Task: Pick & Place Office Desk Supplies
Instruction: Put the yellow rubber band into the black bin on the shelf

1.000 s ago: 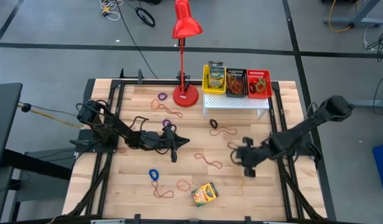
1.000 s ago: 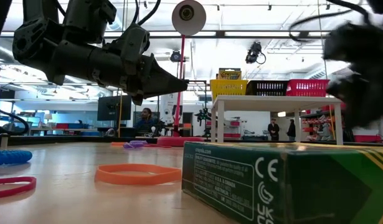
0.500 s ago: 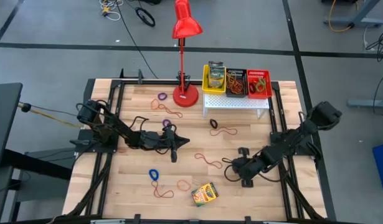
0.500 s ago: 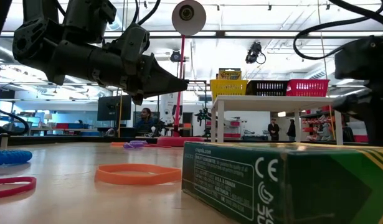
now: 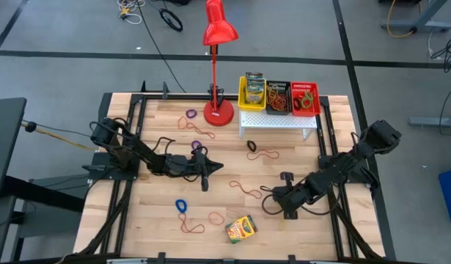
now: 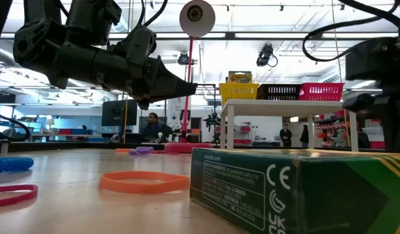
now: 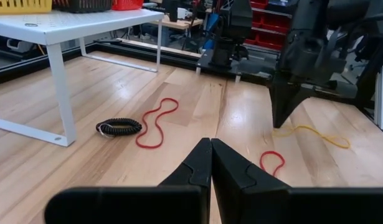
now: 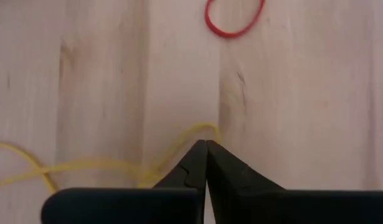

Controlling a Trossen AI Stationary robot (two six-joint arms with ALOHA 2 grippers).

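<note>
- A red desk lamp (image 5: pixel 216 29) stands on its round red base (image 5: pixel 218 113) near the far edge of the wooden table (image 5: pixel 159 220).
- A white perforated stand (image 5: pixel 278 122) sits just beside the lamp base, on slim white legs (image 7: pixel 59 93).
- On the stand, three small bins stand in a row, touching: a yellow bin (image 5: pixel 242 95), a black bin (image 5: pixel 278 108), a red bin (image 5: pixel 315 99).
- A black metal frame (image 5: pixel 130 132) runs along the table's edges.
- In the low view, people (image 6: pixel 285 134) stand far off in the room behind the table.
- Cables (image 5: pixel 163 15) lie on the grey floor beyond the table.
</note>
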